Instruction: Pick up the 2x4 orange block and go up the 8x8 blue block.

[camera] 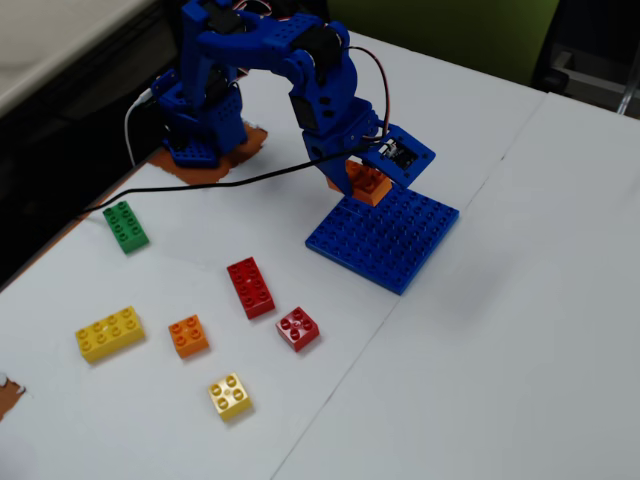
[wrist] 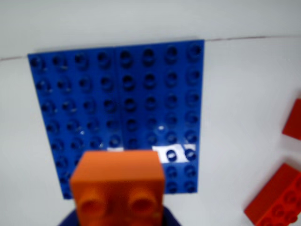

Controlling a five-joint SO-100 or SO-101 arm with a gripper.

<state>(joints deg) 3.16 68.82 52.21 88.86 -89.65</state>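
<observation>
The 2x4 orange block (wrist: pixel 117 188) fills the bottom middle of the wrist view, seen end-on, held in my blue gripper (wrist: pixel 120 216). In the fixed view the gripper (camera: pixel 362 180) is shut on the orange block (camera: pixel 366 182) and holds it over the far-left edge of the 8x8 blue block (camera: pixel 385 235). The blue block is a flat studded plate lying on the white table; in the wrist view the blue block (wrist: pixel 122 108) lies just beyond the orange block. I cannot tell if the orange block touches the plate.
In the fixed view a red oblong brick (camera: pixel 250 287), a small red brick (camera: pixel 298 328), a small orange brick (camera: pixel 188 336), a yellow oblong brick (camera: pixel 110 333), a small yellow brick (camera: pixel 230 396) and a green brick (camera: pixel 125 226) lie left of the plate. Red bricks (wrist: pixel 277 200) show at right in the wrist view.
</observation>
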